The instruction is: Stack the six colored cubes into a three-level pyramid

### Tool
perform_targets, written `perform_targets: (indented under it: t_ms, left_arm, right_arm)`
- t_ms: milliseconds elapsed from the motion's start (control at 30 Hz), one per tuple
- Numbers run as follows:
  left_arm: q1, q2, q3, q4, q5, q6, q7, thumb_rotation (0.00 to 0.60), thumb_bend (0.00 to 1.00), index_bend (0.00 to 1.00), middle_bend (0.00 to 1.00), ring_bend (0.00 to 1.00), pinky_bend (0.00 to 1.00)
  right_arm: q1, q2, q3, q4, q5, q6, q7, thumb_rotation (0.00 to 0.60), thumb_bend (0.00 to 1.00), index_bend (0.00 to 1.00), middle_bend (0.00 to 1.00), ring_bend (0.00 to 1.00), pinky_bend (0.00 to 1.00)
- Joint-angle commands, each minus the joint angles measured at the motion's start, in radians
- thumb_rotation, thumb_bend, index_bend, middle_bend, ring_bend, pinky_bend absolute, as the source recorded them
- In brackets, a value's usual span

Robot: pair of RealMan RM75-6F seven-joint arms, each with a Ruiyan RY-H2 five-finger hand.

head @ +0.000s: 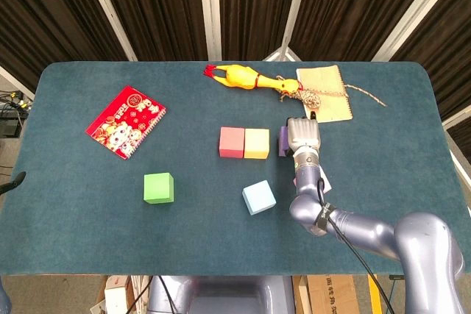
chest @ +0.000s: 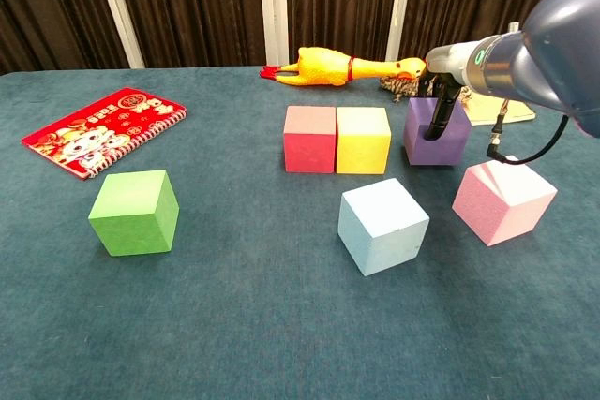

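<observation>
Purple, the cube (chest: 435, 133) sat gripped in the right hand (head: 302, 137), just beside the yellow cube (chest: 363, 140), which touched the red cube (chest: 310, 139) (apparently a bottom row forming). The green cube (chest: 135, 212), blue cube (chest: 383, 225) and pink cube (chest: 503, 200) lay apart nearer the robot. The red notebook (chest: 103, 128) bore no readable writing. The left hand was partly in sight at the left edge.
</observation>
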Motion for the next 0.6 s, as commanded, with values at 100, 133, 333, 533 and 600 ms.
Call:
perform_targets:
  t_ms: [100, 133, 333, 533, 600]
  left_arm:
    - [0.000, -0.002, -0.002, 0.001, 0.003, 0.003, -0.002, 0.600, 0.16, 0.15, 0.02, 0.03, 0.06]
    - [0.001, -0.002, -0.002, 0.001, 0.003, 0.003, -0.002, 0.600, 0.16, 0.15, 0.02, 0.03, 0.06]
    - [0.001, -0.002, -0.002, 0.000, 0.005, 0.001, -0.004, 0.600, 0.16, 0.15, 0.02, 0.03, 0.06]
    - [0.001, -0.002, -0.004, 0.002, 0.004, 0.000, -0.006, 0.600, 0.16, 0.15, 0.02, 0.03, 0.06]
    - [0.001, -0.002, -0.004, 0.002, 0.004, -0.002, -0.007, 0.600, 0.16, 0.15, 0.02, 0.03, 0.06]
  right_arm:
    - [-0.002, -0.001, 0.004, -0.011, 0.010, 0.008, -0.019, 0.600, 0.25, 0.43, 0.44, 0.24, 0.00]
    - [-0.003, -0.001, 0.005, -0.015, 0.009, 0.011, -0.020, 0.600, 0.25, 0.43, 0.44, 0.24, 0.00]
    - [-0.005, -0.011, 0.018, -0.018, 0.008, 0.029, -0.023, 0.600, 0.25, 0.43, 0.44, 0.24, 0.00]
    - [-0.002, -0.021, 0.036, -0.020, 0.018, 0.049, -0.032, 0.600, 0.25, 0.43, 0.44, 0.25, 0.00]
    - [0.001, -0.027, 0.044, -0.018, 0.025, 0.062, -0.037, 0.600, 0.25, 0.43, 0.44, 0.25, 0.00]
